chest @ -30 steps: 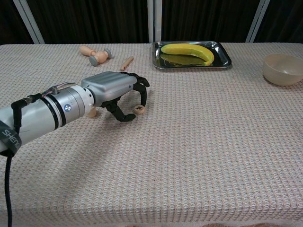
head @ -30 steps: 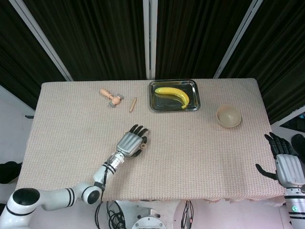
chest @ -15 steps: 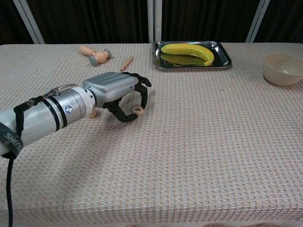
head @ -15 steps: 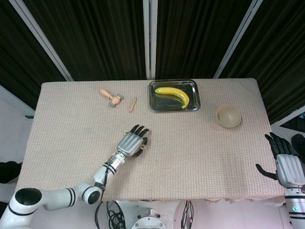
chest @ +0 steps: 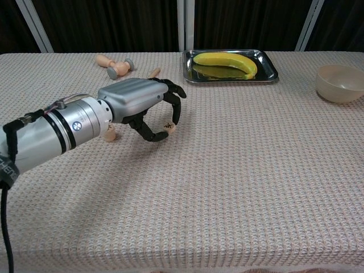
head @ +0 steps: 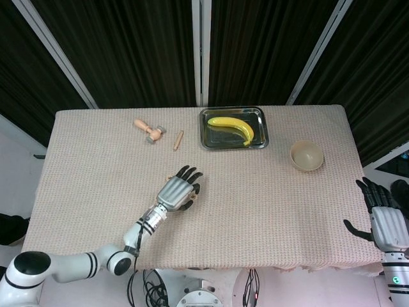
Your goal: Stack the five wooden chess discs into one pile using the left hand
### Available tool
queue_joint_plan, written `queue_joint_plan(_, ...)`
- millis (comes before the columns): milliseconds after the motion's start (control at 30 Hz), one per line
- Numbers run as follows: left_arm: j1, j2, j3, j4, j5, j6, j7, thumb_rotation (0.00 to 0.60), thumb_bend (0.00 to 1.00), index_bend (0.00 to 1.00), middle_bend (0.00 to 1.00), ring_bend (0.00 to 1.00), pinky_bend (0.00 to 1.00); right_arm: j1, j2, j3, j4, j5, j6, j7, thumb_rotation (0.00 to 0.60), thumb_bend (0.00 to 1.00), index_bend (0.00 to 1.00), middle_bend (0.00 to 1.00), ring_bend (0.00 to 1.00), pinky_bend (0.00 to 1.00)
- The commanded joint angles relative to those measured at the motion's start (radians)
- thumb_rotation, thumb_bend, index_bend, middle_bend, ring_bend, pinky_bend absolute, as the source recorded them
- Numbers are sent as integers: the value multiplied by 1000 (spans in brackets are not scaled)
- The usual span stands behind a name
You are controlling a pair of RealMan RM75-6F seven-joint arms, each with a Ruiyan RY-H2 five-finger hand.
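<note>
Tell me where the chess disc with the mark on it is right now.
In the chest view, the chess disc is pinched in the left hand, lifted just above the tablecloth, left of centre and nearer than the tray.

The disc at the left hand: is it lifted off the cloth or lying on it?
Lifted. In the chest view the disc sits tilted, pinched between the left hand's thumb and a fingertip, clear of the tablecloth.

Yellow banana (head: pixel 232 126), silver tray (head: pixel 259 142), beige tablecloth (head: pixel 268 204).

Rectangular table under beige woven cloth (head: pixel 287 211). Black pleated curtains (head: pixel 255 51) behind, crossed by pale metal poles (head: pixel 54 54). Light floor at sides.
</note>
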Motion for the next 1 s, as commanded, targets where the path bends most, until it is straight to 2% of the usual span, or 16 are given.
queue_joint_plan(33, 19, 75, 0, -93, 12, 44, 50, 600, 337, 478, 109, 0, 0, 0, 0, -1, -1, -2, 1, -1, 600, 163, 0, 0, 0, 0)
queue_joint_plan(233, 68, 206, 32, -230, -22, 69, 123, 600, 338, 478, 110, 0, 0, -2, 0, -1, -4, -13, 13, 1, 600, 163, 0, 0, 0, 0)
queue_joint_plan(367, 97, 255, 57, -266, -36, 71, 107, 600, 338, 478, 110, 0, 0, -7, 0, -2, -5, -19, 25, 1, 600, 171, 0, 0, 0, 0)
queue_joint_plan(567, 119, 267, 88, -236, -24, 59, 54, 600, 338, 475, 110, 0, 0, -8, -5, -8, -12, -34, 31, -21, 600, 172, 0, 0, 0, 0)
queue_joint_plan(1000, 140, 251, 101, -164, 12, 65, -14, 600, 338, 475, 110, 0, 0, 0, -15, -6, -8, -18, 11, -40, 600, 171, 0, 0, 0, 0)
